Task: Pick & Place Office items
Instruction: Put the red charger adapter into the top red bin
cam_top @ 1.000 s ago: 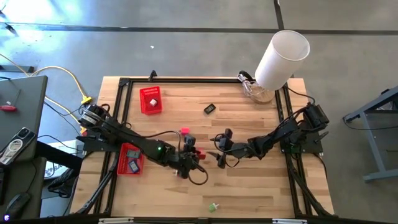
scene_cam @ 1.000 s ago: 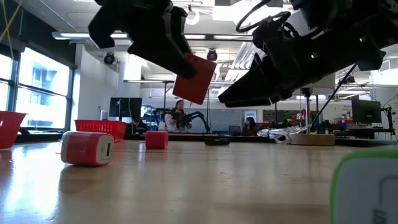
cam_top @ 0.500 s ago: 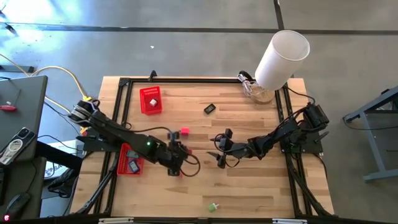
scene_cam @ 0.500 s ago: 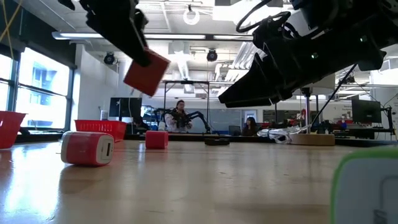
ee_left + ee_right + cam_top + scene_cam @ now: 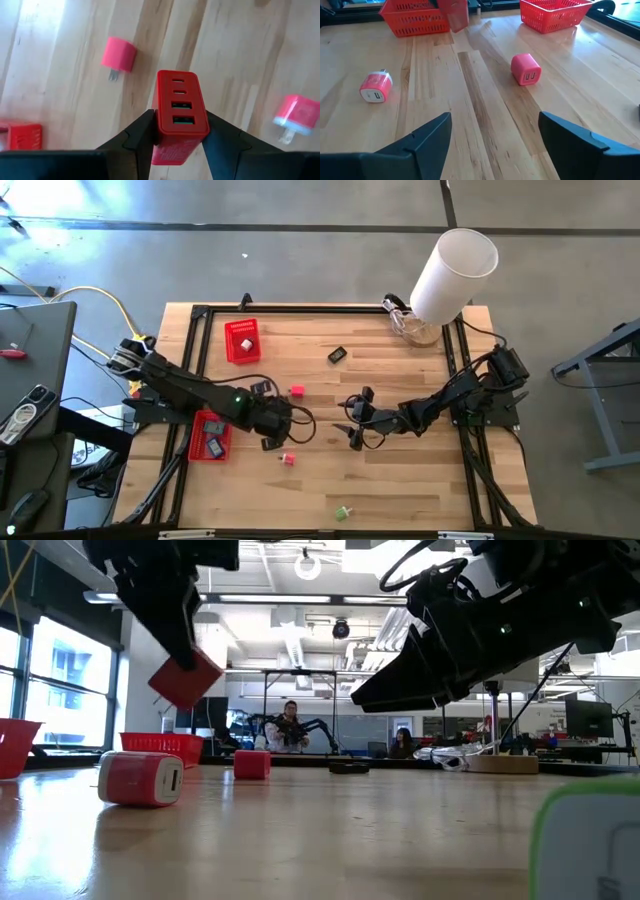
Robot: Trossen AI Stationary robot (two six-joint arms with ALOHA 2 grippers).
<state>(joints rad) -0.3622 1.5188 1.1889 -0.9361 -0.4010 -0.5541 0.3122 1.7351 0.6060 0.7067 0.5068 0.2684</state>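
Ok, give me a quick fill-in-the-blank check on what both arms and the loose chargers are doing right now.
The left gripper is shut on a ____ multi-port charger block.
The right gripper hovers with fingers ____ and holds nothing.
The pink cube charger lies ____ the wooden table.
The green-and-white plug lies nearest the table's ____ edge in the high view.

Missing words: red; open; on; bottom

Pretty sure I'm set up in a robotics lab, the big open workshop kind. My wooden table has a black metal frame bolted around it and sits on a bare concrete floor. Looking level across the tabletop, I see exposed ceiling ducts, strip lights, tall windows, monitors, and two people sitting at benches way in the back. There's a desk with yellow cables beside me.
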